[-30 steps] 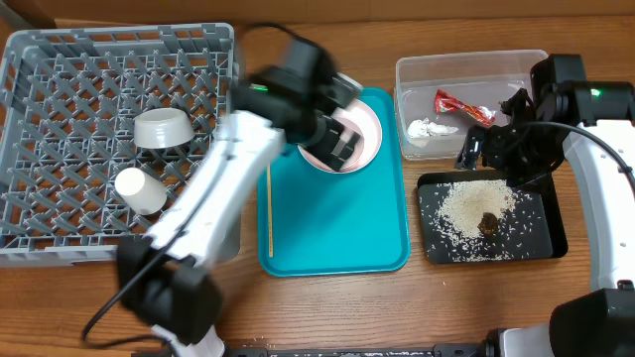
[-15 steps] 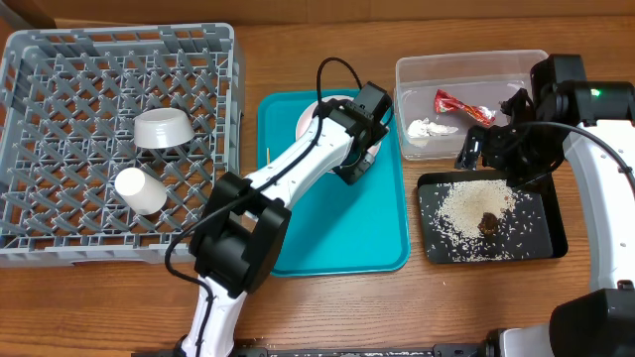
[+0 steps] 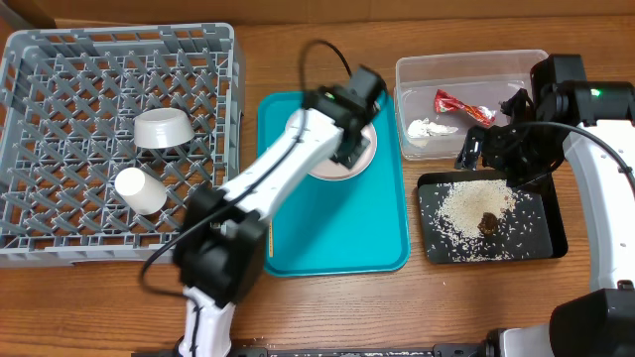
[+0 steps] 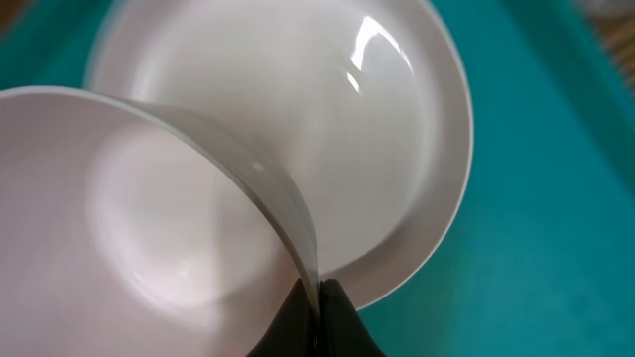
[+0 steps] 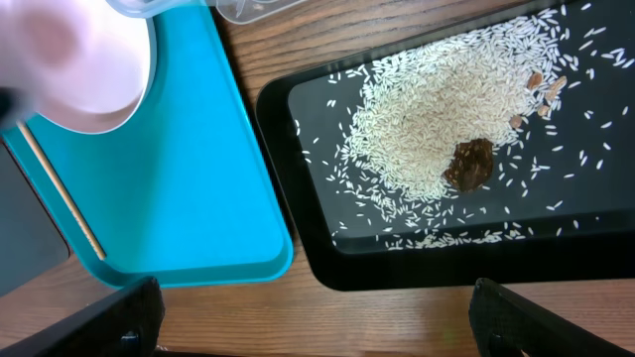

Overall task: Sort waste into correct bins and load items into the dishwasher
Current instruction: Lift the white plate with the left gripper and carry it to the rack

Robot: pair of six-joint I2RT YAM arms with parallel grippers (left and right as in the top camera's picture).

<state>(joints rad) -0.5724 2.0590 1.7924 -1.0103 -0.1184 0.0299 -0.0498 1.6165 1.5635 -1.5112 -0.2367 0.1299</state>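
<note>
Pinkish-white bowl (image 4: 149, 228), rim pinched by left gripper (image 4: 317, 297), tilts over white plate (image 4: 397, 149) on teal tray (image 3: 337, 228), likely for lifting away; right gripper (image 5: 316, 322) gapes empty.

Table (image 3: 446, 307) bearing rack (image 3: 119, 35), tub (image 3: 471, 59), trays (image 3: 337, 228)

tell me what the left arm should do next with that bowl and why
Probably carry it left to the dish rack. The left gripper is shut on the rim of the pinkish bowl, tilted above the white plate, and the white bowl and cup sit racked already.
</note>
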